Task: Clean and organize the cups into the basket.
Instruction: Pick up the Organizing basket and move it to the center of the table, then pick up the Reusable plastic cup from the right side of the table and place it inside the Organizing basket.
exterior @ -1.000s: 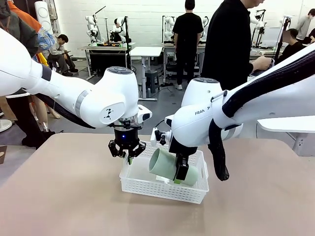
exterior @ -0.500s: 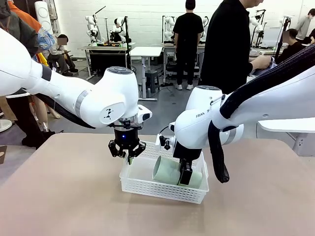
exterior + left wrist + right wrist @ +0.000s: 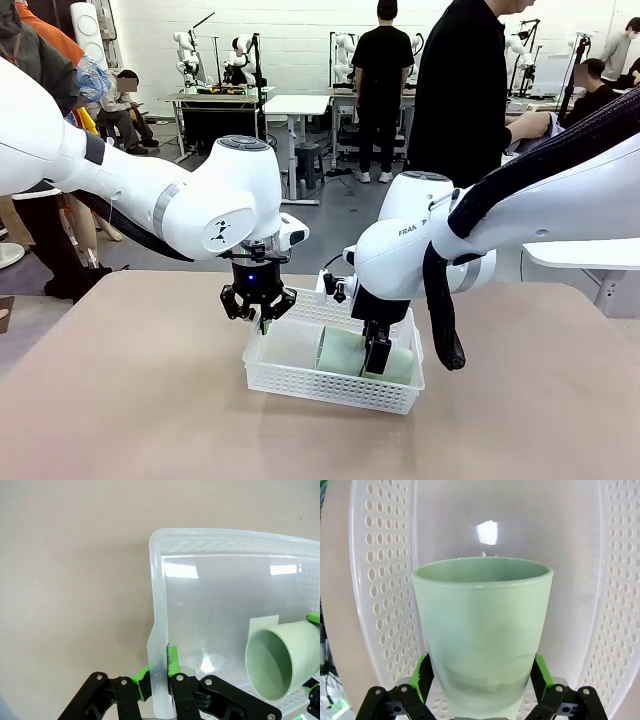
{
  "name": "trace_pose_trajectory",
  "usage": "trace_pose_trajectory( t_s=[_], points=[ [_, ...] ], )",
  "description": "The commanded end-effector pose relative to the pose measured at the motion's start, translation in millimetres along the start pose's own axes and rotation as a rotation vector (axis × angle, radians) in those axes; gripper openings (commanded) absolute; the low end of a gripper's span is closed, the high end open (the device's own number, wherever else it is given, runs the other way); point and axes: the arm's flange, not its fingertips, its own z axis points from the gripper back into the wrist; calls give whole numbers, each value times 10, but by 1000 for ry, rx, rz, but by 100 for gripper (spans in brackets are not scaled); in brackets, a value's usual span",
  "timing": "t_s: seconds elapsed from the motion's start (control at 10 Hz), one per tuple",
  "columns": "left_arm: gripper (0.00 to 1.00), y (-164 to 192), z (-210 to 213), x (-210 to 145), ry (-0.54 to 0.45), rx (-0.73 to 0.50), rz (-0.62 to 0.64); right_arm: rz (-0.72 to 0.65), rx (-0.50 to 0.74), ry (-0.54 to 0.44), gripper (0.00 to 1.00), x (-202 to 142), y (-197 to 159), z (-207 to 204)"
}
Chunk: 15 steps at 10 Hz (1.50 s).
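Mint-green tapered cup (image 3: pixel 482 630) is sideways inside white perforated basket (image 3: pixel 375 580).

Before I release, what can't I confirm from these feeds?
1. Whether the cup rests on the floor of the basket: in the front view, the mesh wall and the right gripper cover its underside. In the right wrist view, the cup itself covers the floor.
2. The cup's base end: in the right wrist view, the bottom edge cuts it off. In the left wrist view, the right edge does.
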Motion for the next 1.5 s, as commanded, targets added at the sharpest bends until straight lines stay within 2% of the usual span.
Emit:
trace_pose_trajectory(
  t_s=[0.0,0.1,0.2,0.4,0.6,0.8,1.1,1.2,1.3,1.4],
  points=[
    [0,-2,5,-3,1,2,-1,14,-8,-28,100,-56,69,51],
    [0,-2,5,-3,1,2,-1,26,-41,-45,100,-86,128,189],
    [0,-2,5,-3,1,2,-1,70,-118,-60,100,-304,245,608],
    [0,-2,5,-3,1,2,-1,67,-126,-232,100,-974,347,1226],
    [0,-2,5,-3,1,2,-1,56,-98,-386,100,-1749,269,1480],
    [0,-2,5,-3,1,2,-1,0,-53,-568,100,-2541,23,1477],
    [0,-2,5,-3,1,2,-1,-35,33,-873,100,-3518,-275,1142],
    [0,-2,5,-3,1,2,-1,-19,26,-995,100,-3850,-280,993],
    [0,-2,5,-3,1,2,-1,-18,29,-1074,100,-4132,-226,870],
    [0,-2,5,-3,1,2,-1,-32,18,-1108,100,-4298,-166,799]
  ],
)
